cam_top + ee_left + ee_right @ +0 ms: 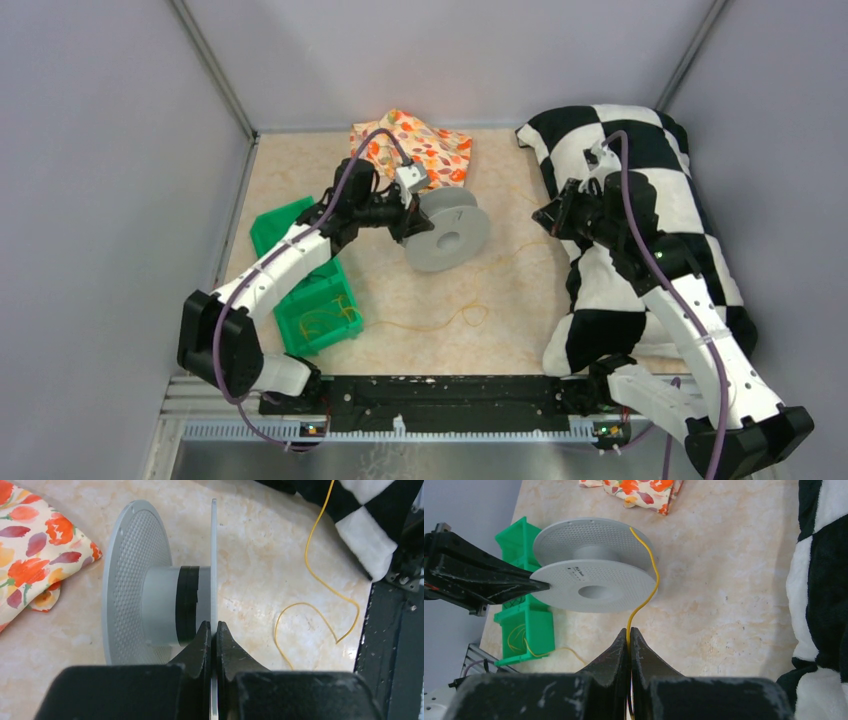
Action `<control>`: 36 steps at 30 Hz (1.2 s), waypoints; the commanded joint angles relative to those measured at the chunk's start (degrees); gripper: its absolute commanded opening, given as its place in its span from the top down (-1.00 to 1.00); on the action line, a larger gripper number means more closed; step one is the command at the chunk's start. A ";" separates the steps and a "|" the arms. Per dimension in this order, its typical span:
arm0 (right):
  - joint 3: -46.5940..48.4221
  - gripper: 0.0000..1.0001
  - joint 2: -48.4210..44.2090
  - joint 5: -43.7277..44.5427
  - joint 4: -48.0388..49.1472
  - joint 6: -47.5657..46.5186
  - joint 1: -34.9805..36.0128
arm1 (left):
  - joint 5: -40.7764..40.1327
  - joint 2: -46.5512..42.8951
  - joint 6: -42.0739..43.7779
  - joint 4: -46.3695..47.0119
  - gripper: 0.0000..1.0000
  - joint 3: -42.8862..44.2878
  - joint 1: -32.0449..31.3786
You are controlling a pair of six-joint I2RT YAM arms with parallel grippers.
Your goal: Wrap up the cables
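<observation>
A grey plastic spool (447, 232) stands on its edge in the middle of the table. My left gripper (213, 625) is shut on the rim of one thin flange of the spool (135, 580); a black band wraps the hub. My right gripper (629, 630) is shut on a thin yellow cable (651, 580). From the jaws the cable's free end sticks out in the air, clear of the spool (589, 580). More of the yellow cable (440, 322) lies looped on the table, trailing toward the green bin. In the top view the right gripper (548, 215) sits right of the spool.
A green bin (300, 290) with yellow strands inside sits at the left, under the left arm. A floral cloth (425, 148) lies behind the spool. A black-and-white checkered pillow (640, 240) fills the right side beneath the right arm. Grey walls enclose the table.
</observation>
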 commanded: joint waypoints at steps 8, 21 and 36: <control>0.25 1.00 0.94 -2.04 3.46 1.07 -0.47 | 4.81 -5.28 19.96 9.48 1.00 -5.91 -1.16; -0.27 1.00 1.77 -3.09 3.81 0.98 -0.41 | 8.21 -1.26 21.53 5.14 1.00 -1.50 -1.19; -2.37 1.00 3.06 -4.47 6.54 1.07 -0.48 | 8.03 -0.23 18.70 6.12 0.91 -2.22 -1.57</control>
